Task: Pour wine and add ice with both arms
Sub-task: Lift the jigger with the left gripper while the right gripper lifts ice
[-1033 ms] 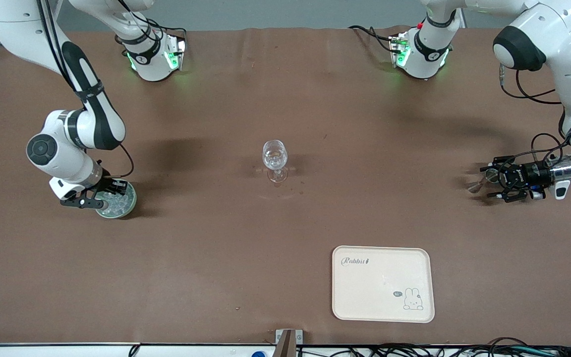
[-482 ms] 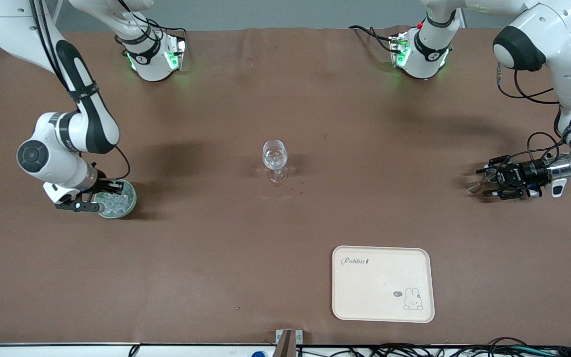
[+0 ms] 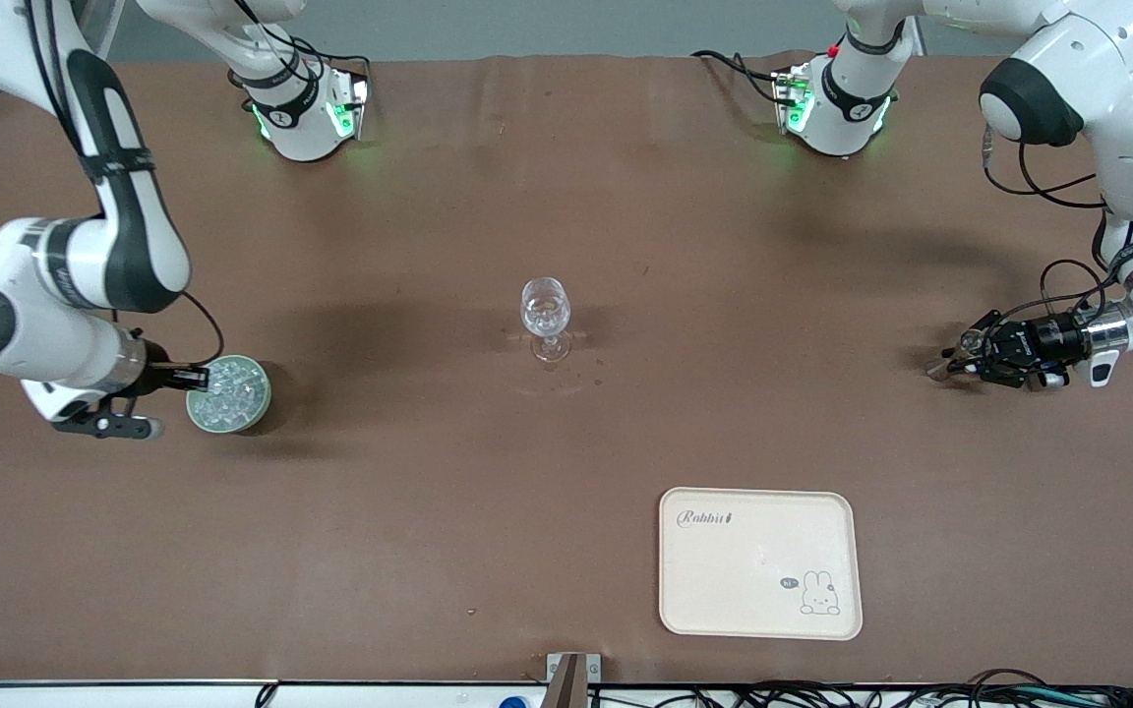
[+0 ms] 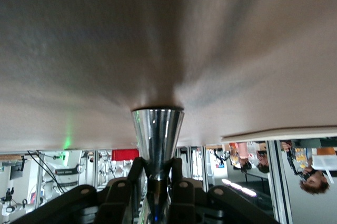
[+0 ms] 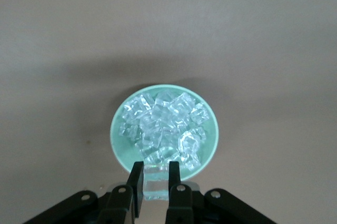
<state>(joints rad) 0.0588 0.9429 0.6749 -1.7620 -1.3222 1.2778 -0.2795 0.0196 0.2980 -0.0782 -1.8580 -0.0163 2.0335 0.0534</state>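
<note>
1. The right arm (image 3: pixel 104 187) drops from its base along the table's edge and bends at a white elbow; its wrist points nearly straight down at the right arm's end of the table.
2. The right gripper (image 5: pixel 156 182) sits over the rim of a small bowl (image 3: pixel 259 398), its fingers (image 5: pixel 136 184) pressed onto one ice cube (image 5: pixel 156 184) lifted just above the heap.
3. The ice (image 3: pixel 229 388) fills the bowl: clear, glassy chunks with whitish glints, piled unevenly. The bowl is round and pale green, with a thin smooth rim.
4. The left arm (image 3: pixel 1132 108) folds down at the left arm's end of the table, its wrist turned level and low.
5. The left gripper (image 3: pixel 965 356) hangs close above the tabletop, its fingers (image 4: pixel 179 192) clamped on the narrow end of a metal cup (image 4: pixel 157 134), a polished cone that flares toward the table.
6. A wine glass (image 3: pixel 545 317) stands upright at mid-table, clear and stemmed, well apart from both grippers.
7. A tray (image 3: pixel 761 563), cream and rectangular with rounded corners, a printed word and a rabbit drawing, lies nearer to the front camera than the glass, toward the left arm's end.
8. The table (image 3: pixel 566 472) is covered in matte brown sheet; wide bare stretches lie between bowl and glass, and between glass and left gripper.
</note>
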